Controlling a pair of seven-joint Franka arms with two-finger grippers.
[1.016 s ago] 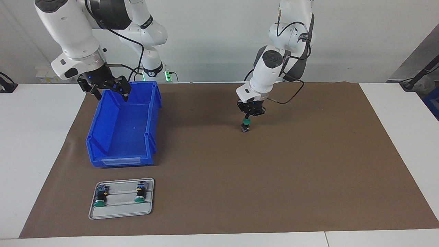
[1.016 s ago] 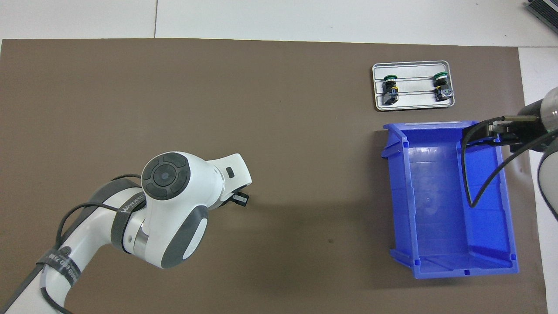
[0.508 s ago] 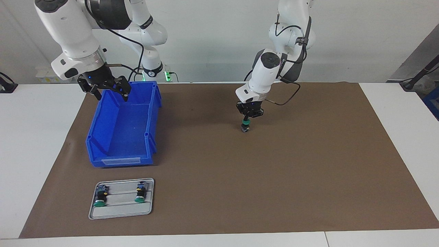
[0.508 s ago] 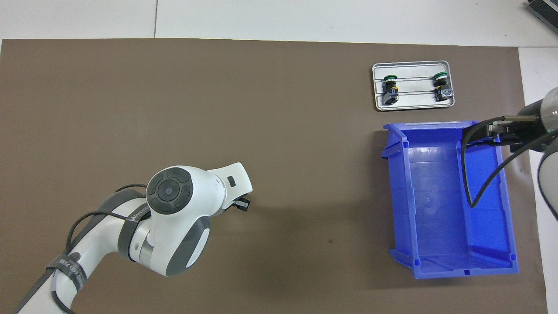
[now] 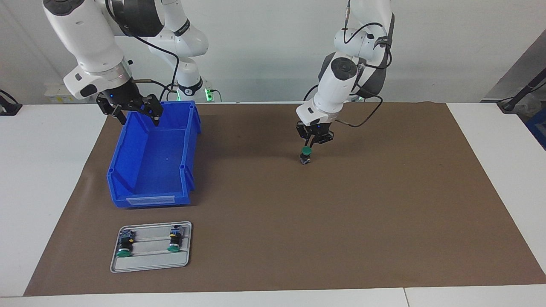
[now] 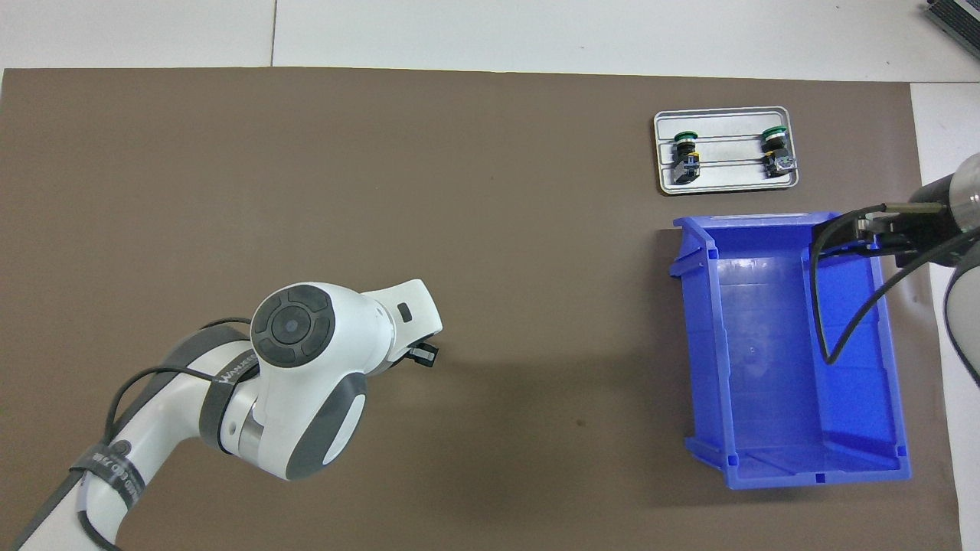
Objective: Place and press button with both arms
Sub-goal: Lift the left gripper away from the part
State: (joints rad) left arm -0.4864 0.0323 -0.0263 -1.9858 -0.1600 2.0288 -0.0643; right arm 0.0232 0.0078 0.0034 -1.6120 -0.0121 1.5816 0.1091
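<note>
Where the left gripper [image 5: 314, 144] hangs just over the button [image 5: 305, 155], which stands upright on the brown mat [image 5: 384, 204], I cannot tell whether its fingers have let go. Small, light and top-heavy, the button looks easiest held by its black body under the cap. Over the blue bin [image 5: 140, 187], the right gripper [image 5: 135, 115] waits spread wide and empty; two spare buttons [image 5: 172, 238] lie on the grey tray [image 5: 149, 264] farthest out.

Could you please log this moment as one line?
left gripper: over button | button: upright on mat | right gripper: open, over bin

The mat [image 5: 341, 221] covers the surface [image 5: 42, 179]. The button [image 5: 305, 156] stands on the mat, directly under the left end effector [image 5: 314, 144]. The bin [image 5: 151, 157] lies toward the right arm's end, the right end effector [image 5: 130, 111] over its rim. The tray [image 5: 149, 264], farther from the robots than the bin, holds two buttons [image 5: 124, 245].
</note>
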